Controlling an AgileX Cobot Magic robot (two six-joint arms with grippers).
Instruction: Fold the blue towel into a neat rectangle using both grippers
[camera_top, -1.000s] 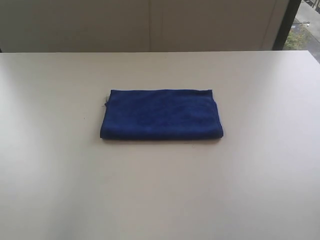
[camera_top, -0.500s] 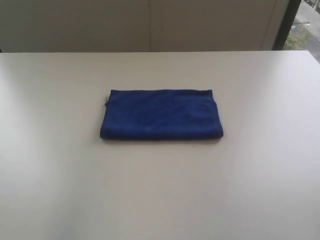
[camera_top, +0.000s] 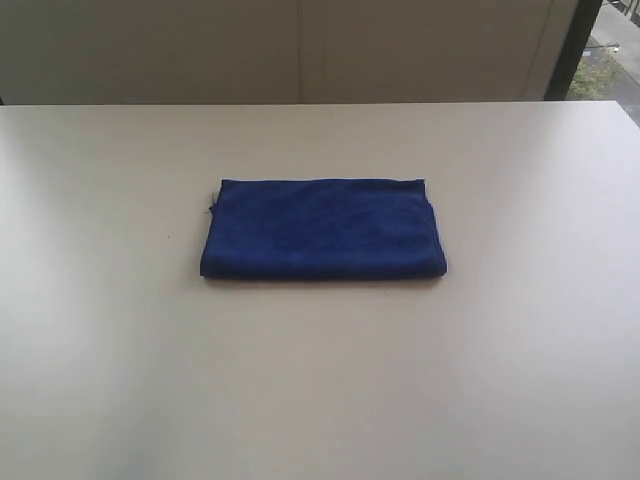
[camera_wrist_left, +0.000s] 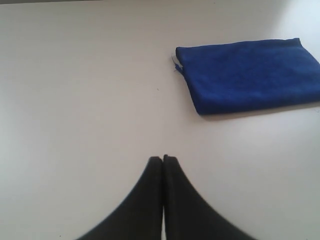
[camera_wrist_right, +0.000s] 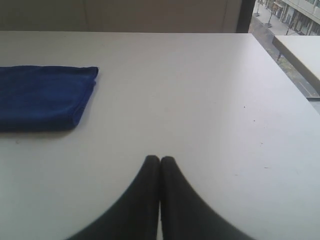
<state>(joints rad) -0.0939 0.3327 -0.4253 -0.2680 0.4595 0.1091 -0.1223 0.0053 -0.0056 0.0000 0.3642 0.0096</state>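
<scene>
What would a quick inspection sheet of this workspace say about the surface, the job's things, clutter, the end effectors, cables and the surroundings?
Surface: pale table, flat and plain, with a few tiny specks.
Job's things: blue towel lies folded in a tidy rectangle near the table's middle, with nothing touching it.
Clutter: nothing seen.
End effectors: left end effector and right end effector are both shut and hold nothing. Each is over bare table, apart from the towel. Neither shows in the exterior view.
Cables: nothing seen.
Surroundings: light wall behind the table; window at the far right, with a street outside.
</scene>
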